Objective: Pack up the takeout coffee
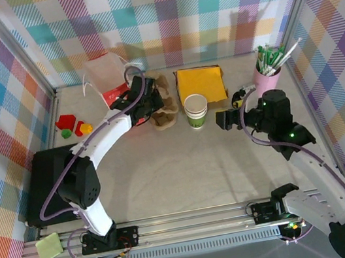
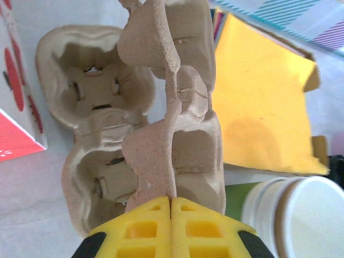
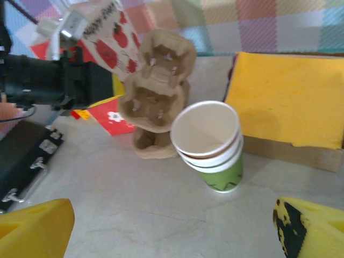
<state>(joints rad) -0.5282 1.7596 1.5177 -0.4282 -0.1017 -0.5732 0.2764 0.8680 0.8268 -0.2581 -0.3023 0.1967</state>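
From above, the left gripper reaches to the far middle of the table and meets a brown pulp carrier. The takeout cup stands just right of the carrier, topping a short nested stack with a green lower body. A flat yellow box lies just behind it. The right gripper hovers near the cup's right side, with a pink holder of sticks beyond. A white-and-red paper bag stands behind the left arm, and a black case lies at the left edge.

In the left wrist view, the left gripper has its yellow fingers pressed together on the thin upright wall of the carrier. The cup's rim is at lower right, before the yellow box.

In the right wrist view, the right gripper is spread wide and holds nothing. The cup sits tilted in its stack, between the carrier and the box.
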